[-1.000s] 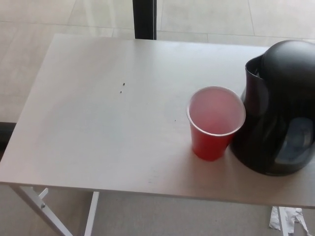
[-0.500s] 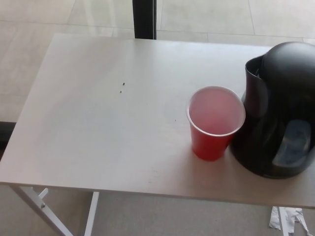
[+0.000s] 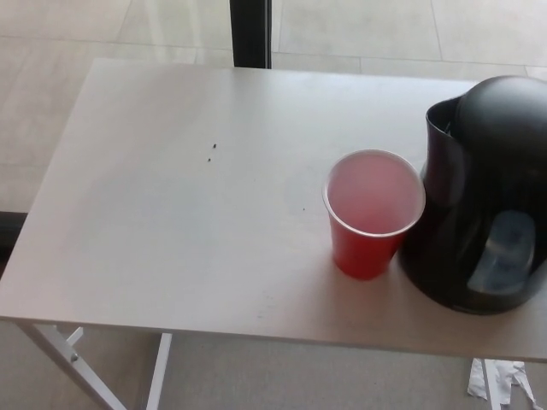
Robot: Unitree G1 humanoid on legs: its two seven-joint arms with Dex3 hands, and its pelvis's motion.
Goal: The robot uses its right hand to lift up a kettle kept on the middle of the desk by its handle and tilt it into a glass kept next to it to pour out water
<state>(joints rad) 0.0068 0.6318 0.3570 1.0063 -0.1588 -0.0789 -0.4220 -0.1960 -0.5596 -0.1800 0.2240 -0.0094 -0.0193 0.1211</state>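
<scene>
A black kettle [image 3: 483,192] stands upright at the right side of the pale desk [image 3: 188,213], its spout facing left and its right part cut off by the picture edge. Its handle is out of view. A red cup [image 3: 372,213] with a whitish inside stands right beside the kettle on its left, touching or nearly touching it. Neither of my hands shows in the head view.
A dark post [image 3: 251,32] rises behind the desk's far edge. The desk's white legs [image 3: 81,363] show below its front left edge, and crumpled paper [image 3: 500,380] lies on the floor at the lower right. Two tiny dark specks [image 3: 211,152] mark the desk.
The kettle has shifted slightly downward in the picture, with the bluish reflection on its body moving lower; the cup and desk stay put.
</scene>
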